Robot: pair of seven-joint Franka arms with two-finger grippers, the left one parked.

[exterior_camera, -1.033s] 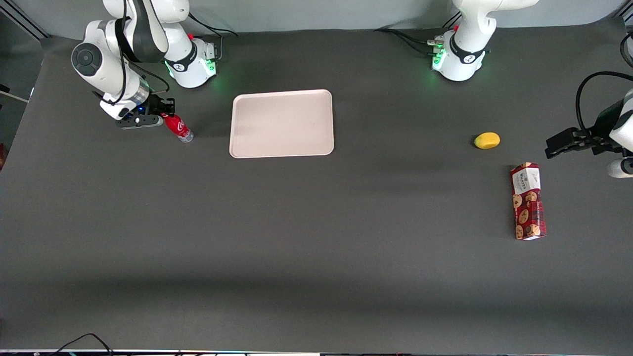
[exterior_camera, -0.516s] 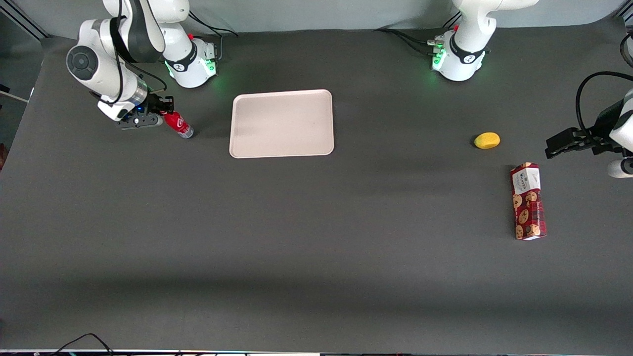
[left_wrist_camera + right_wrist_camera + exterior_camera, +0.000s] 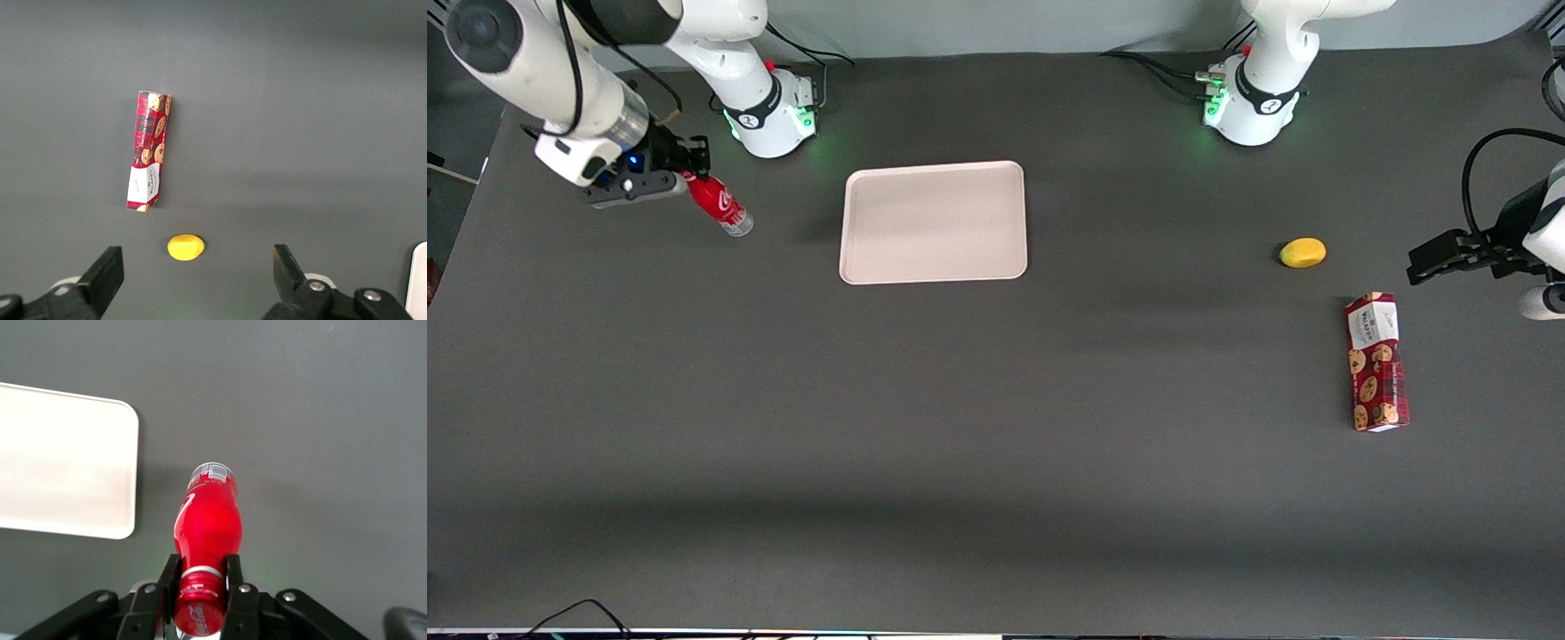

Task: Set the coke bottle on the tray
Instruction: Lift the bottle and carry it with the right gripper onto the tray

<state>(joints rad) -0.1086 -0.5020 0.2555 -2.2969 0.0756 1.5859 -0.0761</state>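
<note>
Front view: tool (image 3: 691, 177) grips one coke bottle (image 3: 721, 204) beside one tray (image 3: 934, 222).

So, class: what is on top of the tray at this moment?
Nothing rests on the tray; its whole surface shows bare. The coke bottle hangs beside it above the table, neck clamped in the end effector. Whatever lies under the tray is covered.
</note>
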